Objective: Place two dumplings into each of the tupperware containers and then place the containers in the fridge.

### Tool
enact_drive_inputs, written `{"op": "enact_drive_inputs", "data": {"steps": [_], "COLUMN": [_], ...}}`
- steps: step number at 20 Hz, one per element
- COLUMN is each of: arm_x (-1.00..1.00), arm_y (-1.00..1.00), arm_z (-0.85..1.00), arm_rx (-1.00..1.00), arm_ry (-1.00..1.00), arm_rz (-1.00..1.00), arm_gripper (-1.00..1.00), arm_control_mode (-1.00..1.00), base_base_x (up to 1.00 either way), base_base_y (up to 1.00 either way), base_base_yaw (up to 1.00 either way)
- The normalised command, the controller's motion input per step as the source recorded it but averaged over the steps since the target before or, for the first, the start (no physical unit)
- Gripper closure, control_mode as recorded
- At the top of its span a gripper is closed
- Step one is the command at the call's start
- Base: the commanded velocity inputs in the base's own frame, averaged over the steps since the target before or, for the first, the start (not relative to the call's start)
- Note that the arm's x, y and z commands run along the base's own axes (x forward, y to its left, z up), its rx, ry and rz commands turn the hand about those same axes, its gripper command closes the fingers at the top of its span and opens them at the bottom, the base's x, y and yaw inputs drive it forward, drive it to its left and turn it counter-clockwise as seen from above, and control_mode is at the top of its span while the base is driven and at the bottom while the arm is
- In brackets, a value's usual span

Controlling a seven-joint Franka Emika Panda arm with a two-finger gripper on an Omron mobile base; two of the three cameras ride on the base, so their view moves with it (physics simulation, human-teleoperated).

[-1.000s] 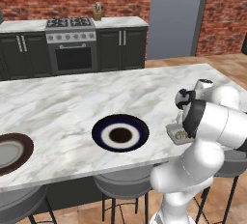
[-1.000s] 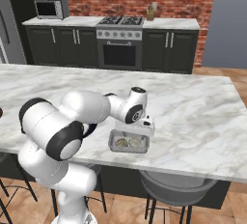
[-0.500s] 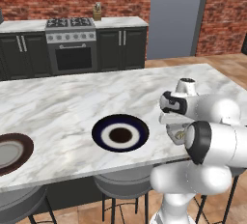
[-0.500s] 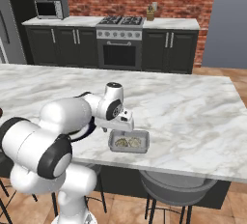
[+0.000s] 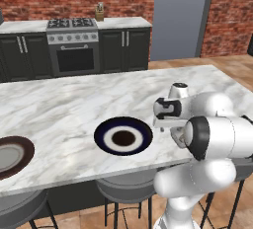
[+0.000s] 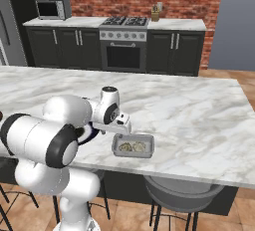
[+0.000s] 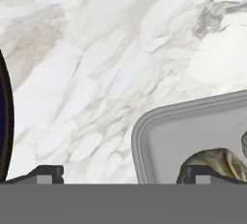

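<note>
One tupperware container (image 6: 133, 146) sits near the island's front edge with two pale dumplings (image 6: 125, 147) lying inside it. My gripper (image 6: 117, 124) hangs open and empty just above the counter at the container's left end, between it and a dark blue plate (image 5: 123, 136). In the hand view the container's rounded corner (image 7: 159, 131) and one dumpling (image 7: 217, 159) lie at the lower right. One fingertip (image 7: 195, 174) stands over the container and the other over bare marble. The gripper (image 5: 165, 120) shows past my arm, which hides part of the container in the left base view. The fridge (image 6: 4, 36) stands at the far left edge.
A brown-rimmed plate (image 5: 10, 156) lies at the island's left end. The blue plate's rim (image 7: 4, 121) edges the hand view's left side. Bar stools (image 6: 182, 197) stand under the front edge. A stove (image 5: 73, 50) and dark cabinets line the back wall.
My hand has swung left along the counter, from the container's right side to its left end toward the blue plate. The jaws stayed open and the container did not move.
</note>
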Motion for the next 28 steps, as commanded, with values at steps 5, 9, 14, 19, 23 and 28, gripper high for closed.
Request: {"op": "enact_drive_inputs", "data": {"steps": [5,9,14,19,23,28], "arm_x": [0.03,0.01,0.11,0.03,0.00,-0.01], "arm_y": [0.00,0.00,0.00,0.00,0.00,0.00], "arm_z": [-0.47,-0.41,-0.28,-0.08,0.00,0.02], "arm_rx": [0.00,0.00,0.00,0.00,0.00,0.00], "arm_ry": [0.00,0.00,0.00,0.00,0.00,0.00], "arm_rz": [-0.02,-0.01,0.00,0.00,0.00,0.00], "arm_gripper": [-1.00,-1.00,-1.00,1.00,1.00,1.00], "arm_control_mode": [-1.00,-1.00,-1.00,-1.00,-1.00,-1.00], "base_base_x": [0.00,0.00,0.00,0.00,0.00,0.00], "base_base_y": [0.00,0.00,0.00,0.00,0.00,0.00], "base_base_yaw": [0.00,0.00,0.00,0.00,0.00,0.00]}}
